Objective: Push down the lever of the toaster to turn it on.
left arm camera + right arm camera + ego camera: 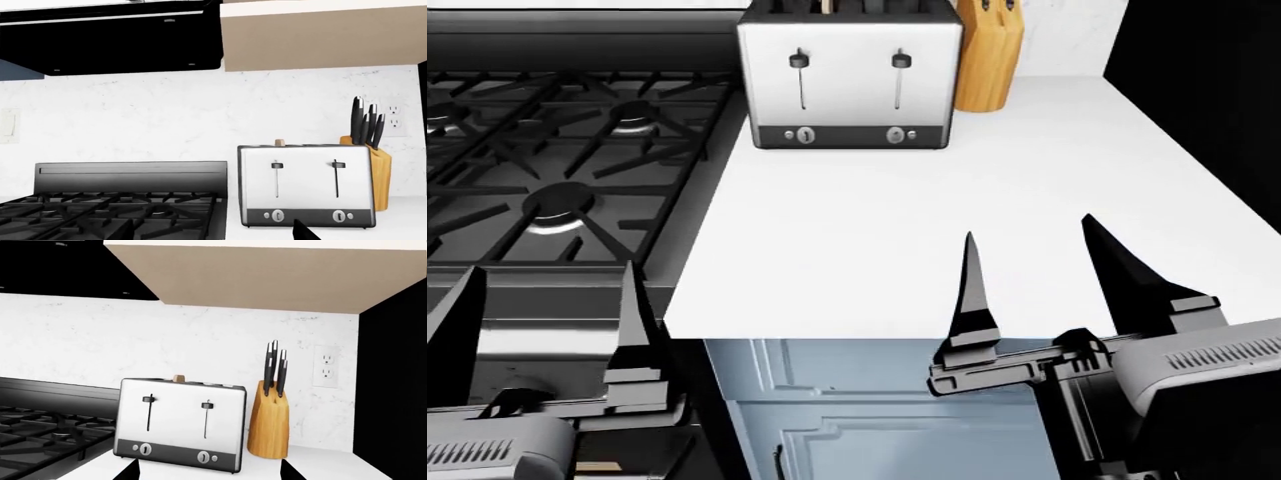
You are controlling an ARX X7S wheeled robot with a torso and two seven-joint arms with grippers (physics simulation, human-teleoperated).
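Observation:
The brushed-steel toaster [847,85] stands at the back of the white counter [988,190], its front facing me. Its two small dark levers, one on the left [798,62] and one on the right [901,61], both sit at the top of their tracks. The wrist views show the same toaster [307,185] [180,422] with the levers [277,165] [207,405] up. My left gripper [550,272] is open over the stove's front edge. My right gripper [1028,228] is open above the counter's front edge. Both are far from the toaster and hold nothing.
A gas stove [547,150] with black grates fills the left side, right beside the toaster. A wooden knife block [985,55] stands against the toaster's right. A tall black surface [1214,90] bounds the counter's right. Overhead are a black hood [107,40] and a cabinet [253,280].

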